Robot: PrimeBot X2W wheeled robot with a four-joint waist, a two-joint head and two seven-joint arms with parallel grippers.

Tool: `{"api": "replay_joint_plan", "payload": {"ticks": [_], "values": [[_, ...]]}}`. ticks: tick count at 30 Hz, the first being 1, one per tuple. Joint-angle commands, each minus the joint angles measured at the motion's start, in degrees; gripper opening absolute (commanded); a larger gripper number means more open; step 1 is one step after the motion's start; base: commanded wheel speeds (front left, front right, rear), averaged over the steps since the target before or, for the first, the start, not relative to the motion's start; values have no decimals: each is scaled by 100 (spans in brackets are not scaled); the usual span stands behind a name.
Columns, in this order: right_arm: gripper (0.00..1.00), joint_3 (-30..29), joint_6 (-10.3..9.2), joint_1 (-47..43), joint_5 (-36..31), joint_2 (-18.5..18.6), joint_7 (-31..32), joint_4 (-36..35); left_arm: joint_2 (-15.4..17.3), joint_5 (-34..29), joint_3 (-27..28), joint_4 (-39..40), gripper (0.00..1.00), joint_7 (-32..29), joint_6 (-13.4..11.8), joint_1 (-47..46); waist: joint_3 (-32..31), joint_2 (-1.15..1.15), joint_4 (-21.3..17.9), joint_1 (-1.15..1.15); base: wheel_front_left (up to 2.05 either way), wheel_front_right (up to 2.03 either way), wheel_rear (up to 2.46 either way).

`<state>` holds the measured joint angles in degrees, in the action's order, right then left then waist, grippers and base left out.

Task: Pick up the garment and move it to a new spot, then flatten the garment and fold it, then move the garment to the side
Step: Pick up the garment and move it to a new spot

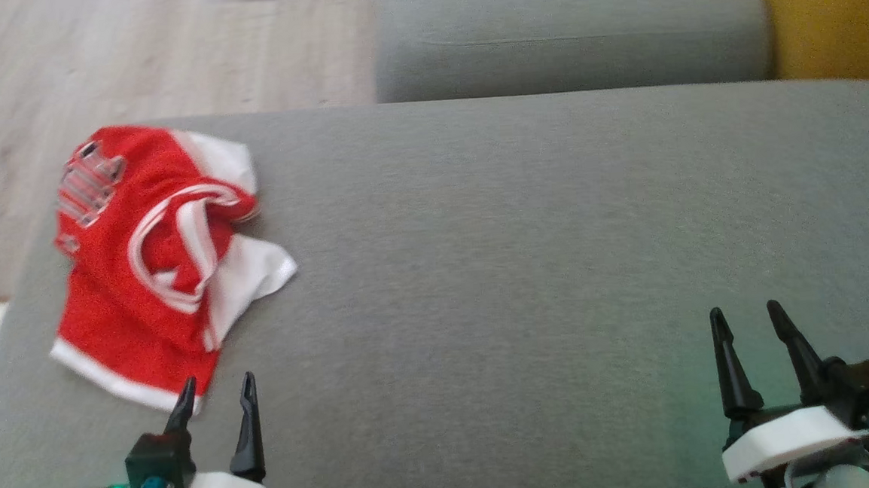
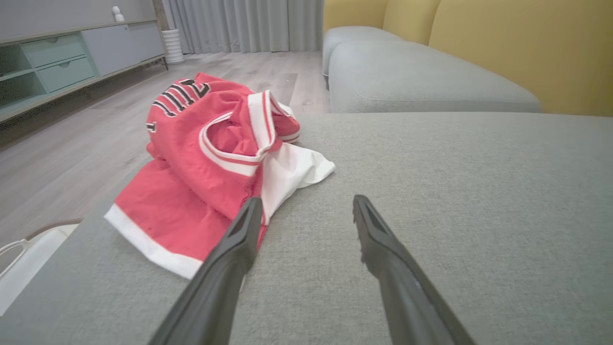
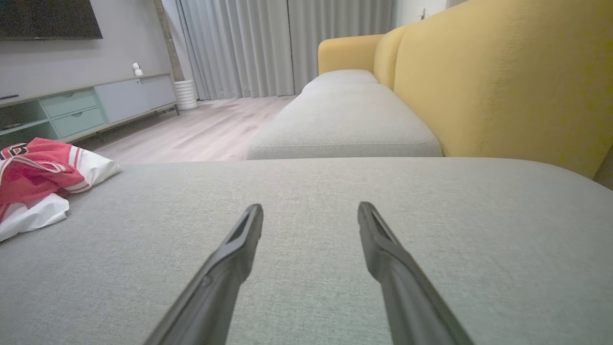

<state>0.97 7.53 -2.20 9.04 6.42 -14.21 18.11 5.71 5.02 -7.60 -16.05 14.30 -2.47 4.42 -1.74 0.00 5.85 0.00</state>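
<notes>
The garment (image 1: 149,261) is a red sleeveless jersey, crumpled in a loose heap on the left part of the wide gray sofa cushion (image 1: 556,267), close to that cushion's left edge and the wooden floor (image 1: 128,51) beyond it. A white band runs along its near hem. White-and-red striped trim loops around an opening near the middle of the heap, and a plain white panel spills out to the right, lying flat on the cushion. At the far end some dark, white-edged lettering shows on the red cloth (too bunched to read). The fabric is folded over itself in several places, so its full outline cannot be made out.

The left jaws stand wide open with nothing between them, low over the cushion just at the near hem. One finger overlaps the white band in the left wrist view, and I cannot tell whether it touches. The right jaws are also spread open and empty, well apart from the garment, over bare gray fabric on the right. Behind the cushion sit a second gray seat (image 1: 564,25) and a yellow backrest (image 1: 835,8).
</notes>
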Motion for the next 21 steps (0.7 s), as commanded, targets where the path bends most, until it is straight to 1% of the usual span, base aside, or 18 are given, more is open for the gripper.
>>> {"api": "replay_joint_plan", "payload": {"ticks": [1,2,7,9,12,16,21], "values": [[100,135,-4,106,25,121,-79,-211,18,-51,219,202,100,70,10,-292,6,0,506,0,0,0,0],[100,135,-4,106,25,121,-79,-211,18,-51,219,202,100,70,10,-292,6,0,506,0,0,0,0],[100,204,-4,178,24,124,-79,-215,4,-41,285,267,100,70,11,-242,26,0,1270,0,0,0,0],[100,246,-4,215,20,128,-79,-212,1,-41,318,313,100,70,5,-225,39,0,1518,0,0,0,0],[100,299,-4,286,21,137,-79,-193,-12,-45,341,367,100,70,6,-210,61,0,1787,0,0,0,0],[100,383,-4,374,16,125,-79,-155,-20,-49,371,406,100,70,17,-191,67,0,1928,0,0,0,0],[100,478,-4,458,23,109,-79,-149,-45,22,415,440,100,70,77,-226,117,0,1866,0,0,0,0]]}}
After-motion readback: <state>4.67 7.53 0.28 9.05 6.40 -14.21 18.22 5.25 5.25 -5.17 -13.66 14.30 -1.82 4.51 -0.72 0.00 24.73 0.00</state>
